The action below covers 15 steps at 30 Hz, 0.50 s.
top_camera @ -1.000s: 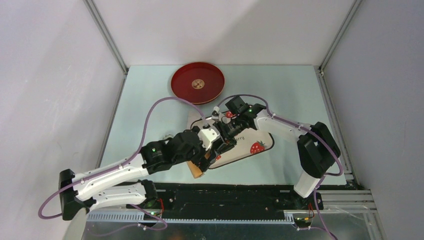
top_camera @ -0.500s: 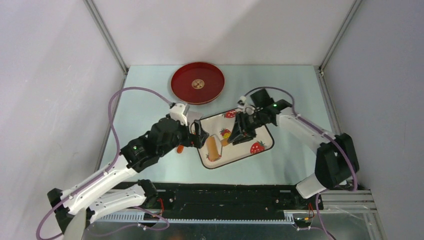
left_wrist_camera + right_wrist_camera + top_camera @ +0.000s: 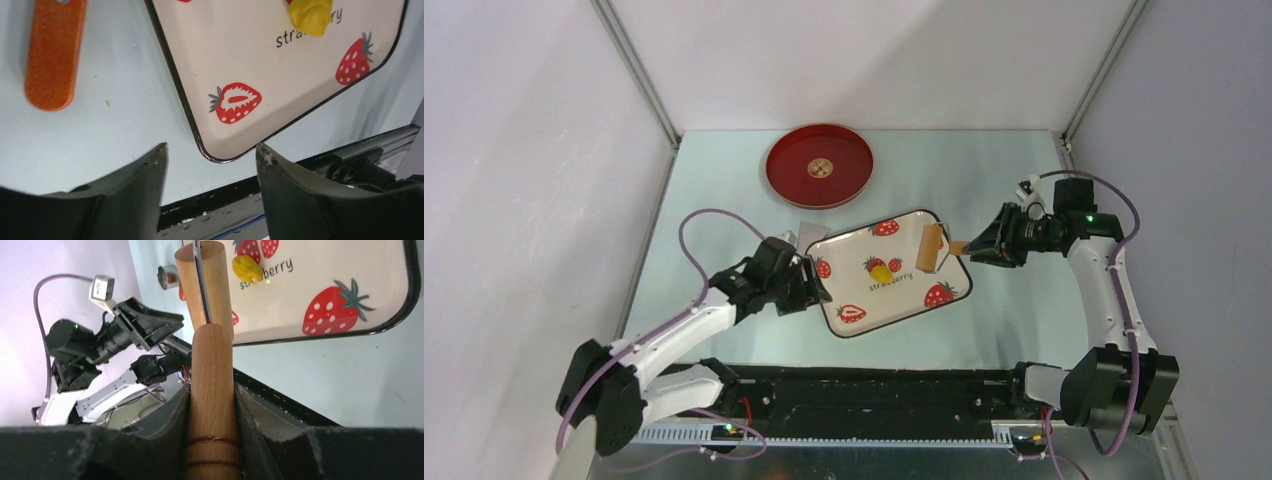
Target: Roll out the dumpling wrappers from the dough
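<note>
Dough: a small bright-yellow lump (image 3: pixel 880 270), not rolled flat, lying near the middle of the strawberry tray beside the printed word "strawberry"; from my left wrist it shows at the top edge (image 3: pixel 311 15), and from my right wrist it sits beyond the roller's tip (image 3: pixel 246 268).
Strawberry tray: a white rounded rectangle with a dark rim and red strawberry prints (image 3: pixel 894 300), lying at an angle on the desk (image 3: pixel 984 170); its near corner points toward my left gripper (image 3: pixel 250 60), and its right end shows under the roller (image 3: pixel 360 265).
Wooden roller: the pale wood barrel lies across the right end of the tray (image 3: pixel 929 248), apart from the dough; I cannot tell whether it rests on the tray or hangs just above it. Its handle runs back toward my right wrist (image 3: pixel 212 355).
Right gripper: closed on the roller's handle (image 3: pixel 210 395), a finger pressed to each side; it is just off the tray's right edge (image 3: pixel 977 245).
Left gripper: jaws spread with nothing between them (image 3: pixel 210 150), low over the desk at the tray's near-left corner (image 3: pixel 814 285).
Orange stick: flat, with a rounded end, on the desk left of the tray (image 3: pixel 50 60).
Red plate: round, gold mark in the centre, at the far side of the desk, well apart from the tray (image 3: pixel 789 170).
</note>
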### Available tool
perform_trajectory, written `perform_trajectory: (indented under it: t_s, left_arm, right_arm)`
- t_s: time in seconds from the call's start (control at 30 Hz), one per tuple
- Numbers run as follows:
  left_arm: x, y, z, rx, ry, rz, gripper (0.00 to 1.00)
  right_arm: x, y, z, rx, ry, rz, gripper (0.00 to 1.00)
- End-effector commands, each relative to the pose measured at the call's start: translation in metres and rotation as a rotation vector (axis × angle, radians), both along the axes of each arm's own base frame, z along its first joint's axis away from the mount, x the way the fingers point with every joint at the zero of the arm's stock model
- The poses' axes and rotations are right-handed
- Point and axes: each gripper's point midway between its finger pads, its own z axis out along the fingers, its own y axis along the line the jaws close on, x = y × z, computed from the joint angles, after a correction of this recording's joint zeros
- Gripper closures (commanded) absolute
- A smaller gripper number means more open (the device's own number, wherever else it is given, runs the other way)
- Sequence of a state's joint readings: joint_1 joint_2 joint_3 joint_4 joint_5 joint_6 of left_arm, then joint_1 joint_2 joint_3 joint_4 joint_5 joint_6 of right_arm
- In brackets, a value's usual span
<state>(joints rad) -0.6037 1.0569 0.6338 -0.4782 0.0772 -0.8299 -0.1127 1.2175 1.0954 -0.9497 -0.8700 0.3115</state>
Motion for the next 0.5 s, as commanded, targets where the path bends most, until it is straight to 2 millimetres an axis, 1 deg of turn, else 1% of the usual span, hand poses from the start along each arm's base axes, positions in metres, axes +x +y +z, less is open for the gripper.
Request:
perform_trajectory:
  t_s: [0.0,0.07,0.13,0.17,0.2,0.3,0.33,0.37,0.47]
  left_arm:
    - [0.010,-0.026,-0.001,-0.091,0.041,-0.029,0.37]
    - [0.012,-0.027,-0.013,-0.067,0.082,-0.024,0.49]
    - [0.014,-0.026,-0.025,-0.041,0.117,-0.002,0.53]
    - [0.015,-0.026,-0.032,-0.026,0.136,0.007,0.54]
    - [0.017,-0.025,-0.034,-0.016,0.140,0.021,0.54]
    - [0.020,-0.024,-0.048,0.017,0.174,0.034,0.54]
    - [0.022,-0.026,-0.049,0.015,0.170,0.031,0.53]
    - [0.022,-0.026,-0.054,0.023,0.182,0.030,0.54]
    - [0.026,-0.030,-0.057,0.018,0.168,0.005,0.55]
  right_arm:
    - [-0.025,0.010,0.010,0.072,-0.003,0.078,1.00]
    - [-0.026,0.010,0.009,0.074,-0.003,0.074,1.00]
    - [-0.027,0.011,0.007,0.074,0.001,0.072,1.00]
    - [-0.028,0.011,0.007,0.076,0.000,0.072,1.00]
    - [-0.028,0.011,0.008,0.082,-0.001,0.076,1.00]
    - [-0.030,0.012,0.009,0.087,-0.004,0.077,1.00]
    - [-0.030,0.012,0.009,0.088,-0.005,0.079,1.00]
    - [-0.030,0.012,0.009,0.088,-0.004,0.080,1.00]
    - [-0.030,0.012,0.008,0.085,-0.003,0.078,1.00]
